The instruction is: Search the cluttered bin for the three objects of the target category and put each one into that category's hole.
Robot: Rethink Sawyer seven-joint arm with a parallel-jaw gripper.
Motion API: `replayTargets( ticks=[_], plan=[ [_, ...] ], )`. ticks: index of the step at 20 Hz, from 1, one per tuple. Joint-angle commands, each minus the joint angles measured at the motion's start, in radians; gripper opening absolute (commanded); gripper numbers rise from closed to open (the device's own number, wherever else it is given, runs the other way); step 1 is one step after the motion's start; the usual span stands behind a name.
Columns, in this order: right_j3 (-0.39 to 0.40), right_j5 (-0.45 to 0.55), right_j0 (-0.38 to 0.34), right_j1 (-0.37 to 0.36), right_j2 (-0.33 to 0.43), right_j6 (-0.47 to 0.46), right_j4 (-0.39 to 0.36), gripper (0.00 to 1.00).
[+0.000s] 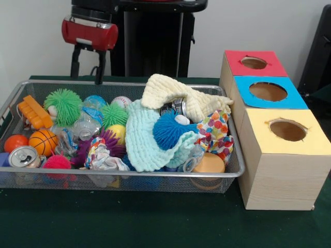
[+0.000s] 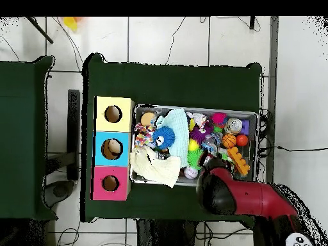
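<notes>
The wire mesh bin [image 1: 129, 179] sits on the green table, full of clutter; it also shows in the overhead view [image 2: 192, 107]. No plush animal shows in either view; a pale green knitted cloth [image 1: 142, 139] and a cream cloth [image 1: 178, 95] cover part of the pile. My gripper [image 1: 86, 77] hangs over the bin's far left rim, its two black fingers apart with nothing between them. In the overhead view the red arm [image 2: 246, 197] covers the gripper at the bin's robot-side edge.
Three wooden boxes with holes stand in a row beside the bin: red [image 1: 274, 66], blue [image 1: 291, 95], yellow [image 1: 313, 144]. The bin holds spiky balls [image 1: 168, 129], a small basketball [image 1: 42, 142], cans [image 1: 23, 156], a baseball [image 1: 122, 101] and an orange block [image 1: 34, 112].
</notes>
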Motion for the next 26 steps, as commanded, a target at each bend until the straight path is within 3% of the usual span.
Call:
replayTargets(
  ticks=[1, 5, 8, 11, 20, 26],
  plan=[
    [-0.077, 0.083, -0.093, 0.063, 0.162, -0.156, -0.102, 1.00],
    [-0.060, 0.100, -0.079, 0.000, 0.137, -0.128, -0.104, 1.00],
    [-0.069, 0.097, -0.053, -0.004, 0.118, -0.099, -0.109, 1.00],
    [-0.099, 0.084, -0.041, 0.036, 0.117, -0.089, -0.116, 1.00],
    [-0.186, 0.080, -0.100, 0.144, 0.183, -0.149, -0.149, 1.00],
    [-0.192, 0.053, -0.151, 0.188, 0.205, -0.153, -0.204, 1.00]
  ],
)
